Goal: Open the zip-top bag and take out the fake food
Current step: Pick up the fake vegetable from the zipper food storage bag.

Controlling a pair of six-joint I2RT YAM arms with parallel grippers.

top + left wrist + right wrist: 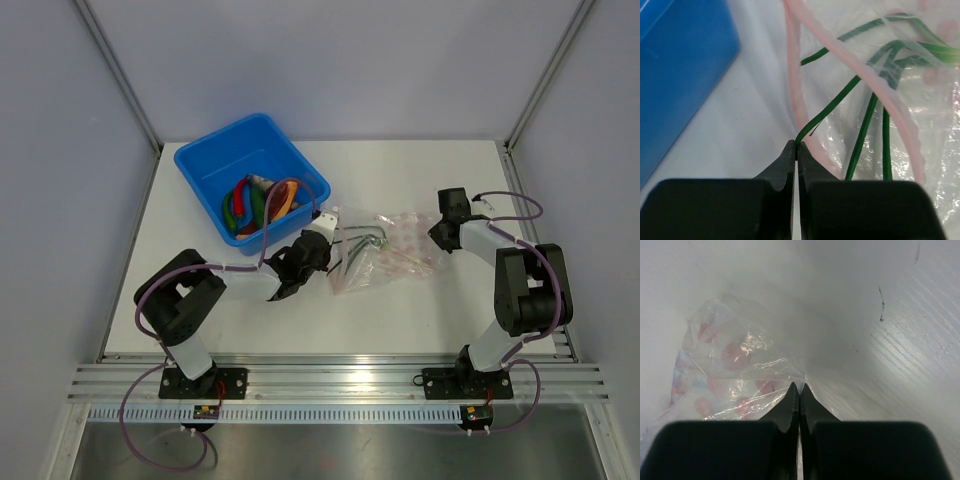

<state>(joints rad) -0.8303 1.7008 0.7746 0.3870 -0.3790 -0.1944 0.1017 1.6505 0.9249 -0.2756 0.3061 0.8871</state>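
left fingers (784,167): pinching green stem (832,102); right fingers (790,401): pinching zip-top bag (735,360) corner

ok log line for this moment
left gripper: shut on green stem | right gripper: shut on bag edge | bag: zip parted | tub: toy food inside

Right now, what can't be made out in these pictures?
Top view: the food in the tub is heaped and too small to count.
Left wrist view: the green stems run off the right edge, so what they belong to is cut off.
Right wrist view: the right gripper covers the bag's near edge.
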